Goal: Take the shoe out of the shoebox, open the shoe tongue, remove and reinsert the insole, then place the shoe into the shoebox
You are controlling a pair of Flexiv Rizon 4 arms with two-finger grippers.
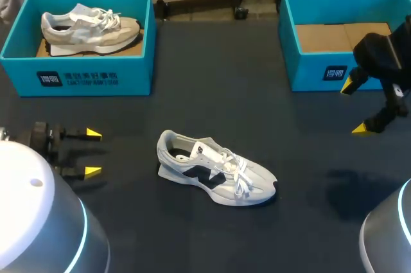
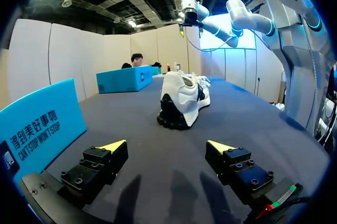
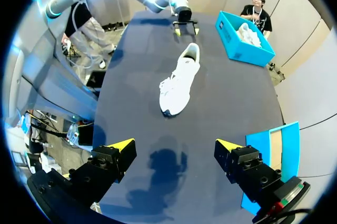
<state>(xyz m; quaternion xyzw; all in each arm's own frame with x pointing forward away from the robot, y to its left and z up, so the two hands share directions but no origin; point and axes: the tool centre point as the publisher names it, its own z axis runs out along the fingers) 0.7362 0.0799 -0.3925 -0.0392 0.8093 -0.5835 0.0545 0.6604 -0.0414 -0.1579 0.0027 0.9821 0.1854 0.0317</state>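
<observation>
Closest to you, at your left, the left gripper [image 1: 93,153] sits low over the dark table [image 1: 160,234]. Its 2 yellow-tipped fingers are spread wide with nothing between them, pointing across the table toward its middle. At your right, a little farther out, the right gripper [image 1: 354,108] hangs well above the table. Its 2 fingers are likewise parted wide and hold nothing, and its shadow falls on the table below. Between the 2 arms, near the middle of the table, you have the white and grey lace-up trainer with dark navy side panels [image 1: 215,170]. It stands upright on its sole, outside both boxes, with its heel toward your left gripper. Its toe points toward your right side and is angled slightly nearer you, and its white laces lie loose over the tongue. Neither gripper touches it; both are well apart from it. Farther back at your left stands an open teal cardboard shoebox [image 1: 96,77]. Inside it a second, beige and white trainer [image 1: 90,27] rests on its sole with its toe toward the right. Farther back at your right, its near wall just behind the right gripper, stands the other open teal cardboard shoebox [image 1: 308,70], showing its brown cardboard floor [image 1: 340,36].
</observation>
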